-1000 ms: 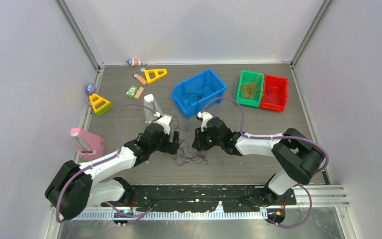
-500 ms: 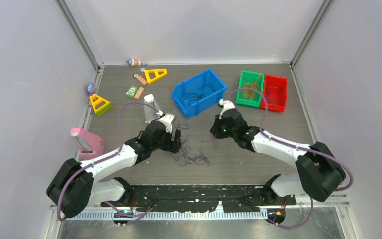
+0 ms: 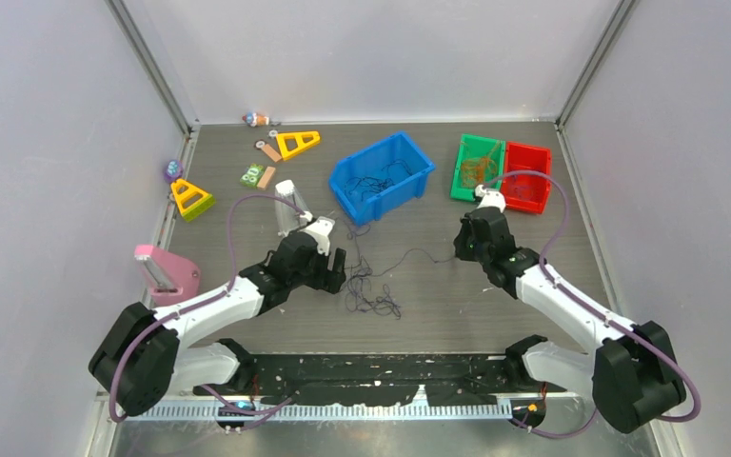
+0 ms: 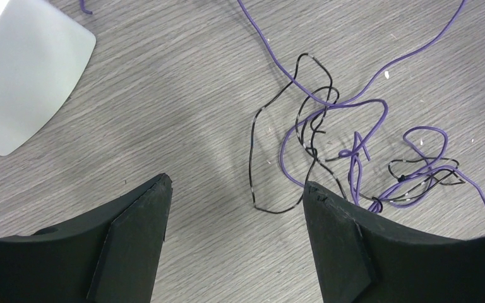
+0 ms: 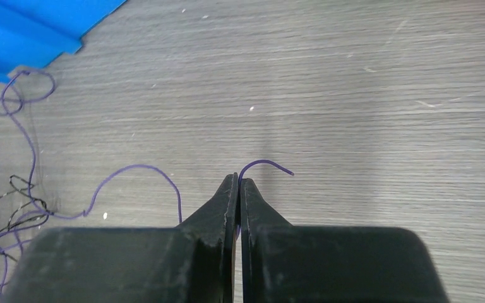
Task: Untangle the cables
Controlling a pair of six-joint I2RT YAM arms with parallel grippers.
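Observation:
The cables lie as a loose tangle of black and purple wires on the table between the arms. In the left wrist view the tangle sits just ahead of and right of the right finger. My left gripper is open and empty at the tangle's left edge, jaws wide. My right gripper is shut on a purple wire, whose short free end curls out past the tips. That wire runs left across the table back to the tangle.
A blue bin with black wires stands behind the tangle. A green bin holding orange wires and a red bin are at the back right. A white block, a pink holder and yellow triangles are at the left.
My right gripper has moved right and back, away from the tangle, drawing a purple wire out behind it. The left gripper has stayed at the tangle.

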